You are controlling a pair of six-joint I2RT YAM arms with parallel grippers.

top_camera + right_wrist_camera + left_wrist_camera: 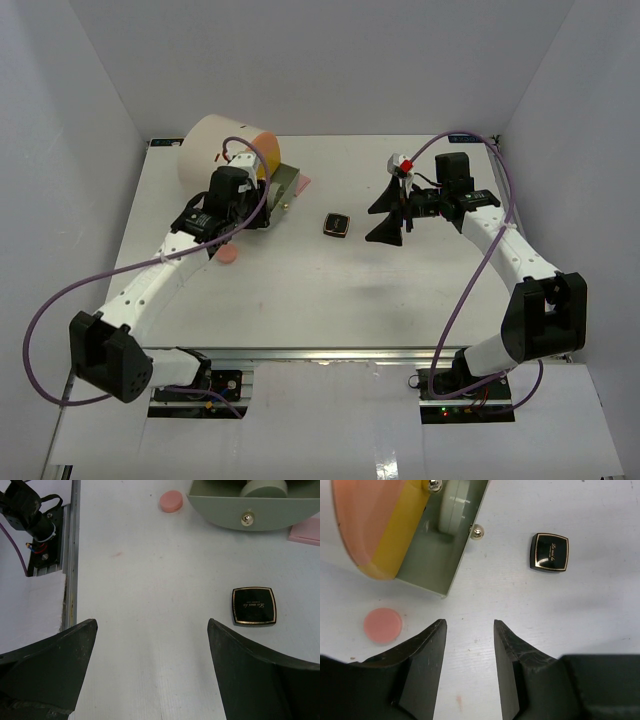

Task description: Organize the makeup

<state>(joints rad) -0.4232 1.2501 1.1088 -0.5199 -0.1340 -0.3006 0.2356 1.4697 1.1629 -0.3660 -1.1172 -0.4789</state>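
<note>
Far left on the white table (300, 300), a cream cylinder (222, 143) with orange and yellow fronts is lying half behind the left arm, so its lower part is hidden. A round pink pad (382, 625) is lying on the table just left of the left gripper (470, 625), which is hovering with its fingers partly apart and is gripping nothing. Ahead of it a green drawer (437, 560) with a silver knob (477, 531) is standing pulled out of the cylinder, and a pale round jar (454, 507) is sitting inside it, cut off by the top edge of the left wrist view. A pink square pad (306, 530) is peeking out beside the drawer, mostly cropped. Near the middle of the table, well apart from both grippers, a black square compact (337, 225) with a gold border is lying flat; its lid is carrying gold script too small to read. On the right, the right gripper (392, 212) is hanging with its fingers spread wide and is holding nothing.
</note>
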